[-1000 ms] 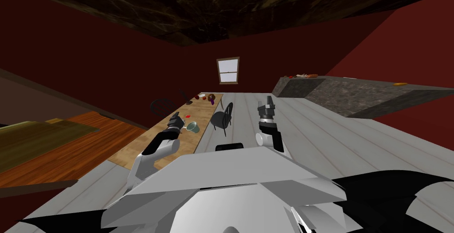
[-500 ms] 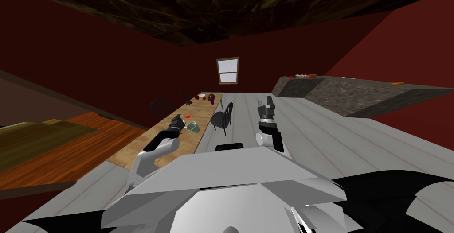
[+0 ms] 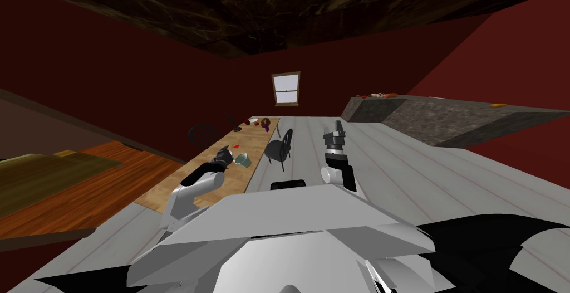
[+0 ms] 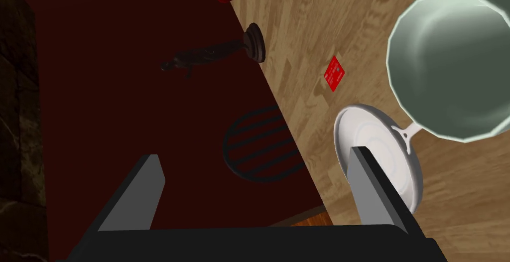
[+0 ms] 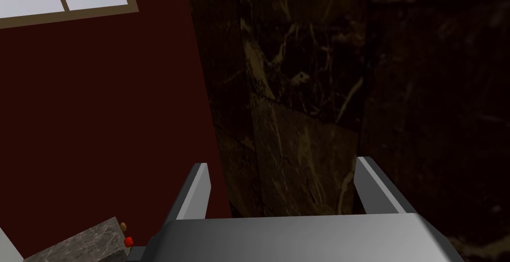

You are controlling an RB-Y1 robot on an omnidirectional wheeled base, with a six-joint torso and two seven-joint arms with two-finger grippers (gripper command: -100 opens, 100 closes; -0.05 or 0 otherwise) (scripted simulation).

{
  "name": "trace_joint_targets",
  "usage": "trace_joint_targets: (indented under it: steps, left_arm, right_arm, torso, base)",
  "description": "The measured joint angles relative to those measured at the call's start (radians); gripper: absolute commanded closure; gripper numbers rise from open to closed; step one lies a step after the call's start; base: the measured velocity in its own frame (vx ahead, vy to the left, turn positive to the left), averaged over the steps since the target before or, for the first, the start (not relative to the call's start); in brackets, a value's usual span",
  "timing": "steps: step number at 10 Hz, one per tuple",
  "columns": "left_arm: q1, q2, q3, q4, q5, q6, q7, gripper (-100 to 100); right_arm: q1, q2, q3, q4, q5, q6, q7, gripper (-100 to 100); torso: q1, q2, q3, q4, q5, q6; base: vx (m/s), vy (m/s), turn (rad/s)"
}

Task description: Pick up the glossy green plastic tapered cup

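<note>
So we're at the wooden table (image 3: pixel 234 178) on our left side, and the cup (image 4: pixel 448 69) is sitting on it, pale greyish green and shiny, mouth facing the left wrist camera so we look straight down into it. The left gripper (image 4: pixel 256 154) has its fingers spread wide with nothing between them. It isn't lined up yet: the cup sits off to one side, outside the gap and past one finger. From the head view the gripper (image 3: pixel 224 153) is just beside the cup (image 3: pixel 242 160). A small white pan (image 4: pixel 378 149) sits right next to the cup with its handle pointing at it, and a red card (image 4: pixel 335 73) lies nearby.

Our read on handling: it looks light, thin-walled and slick. Because the sides taper, squeezing them from outside could let it squirt out. We'd go for the rim, one finger inside and one outside, on the side away from the pan, with gentle pressure.

The right gripper (image 3: pixel 335 133) is up in the air, fingers apart, holding nothing.
</note>
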Motion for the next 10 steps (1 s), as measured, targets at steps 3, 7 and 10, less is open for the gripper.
trace_joint_targets:
  steps: [3,7,10]
  left_arm:
    - [-0.019,0.015,0.003,0.032,0.027,0.086,0.005,-100]
    - [-0.032,0.029,0.006,0.049,0.049,0.183,0.012,-100]
    - [-0.062,0.052,0.007,0.086,0.079,0.257,0.019,-100]
  right_arm:
    - [0.000,0.000,0.000,0.000,0.000,0.000,0.000,0]
    - [0.000,0.000,0.000,0.000,0.000,0.000,0.000,0]
    - [0.000,0.000,0.000,0.000,0.000,0.000,0.000,0]
  torso:
    - [0.000,0.000,0.000,0.000,0.000,0.000]
    - [0.000,0.000,0.000,0.000,0.000,0.000]
    - [0.000,-0.001,-0.001,0.000,0.000,0.000]
  base:
    - [0.004,0.017,0.003]
    - [0.005,0.014,0.007]
    - [0.014,0.020,0.007]
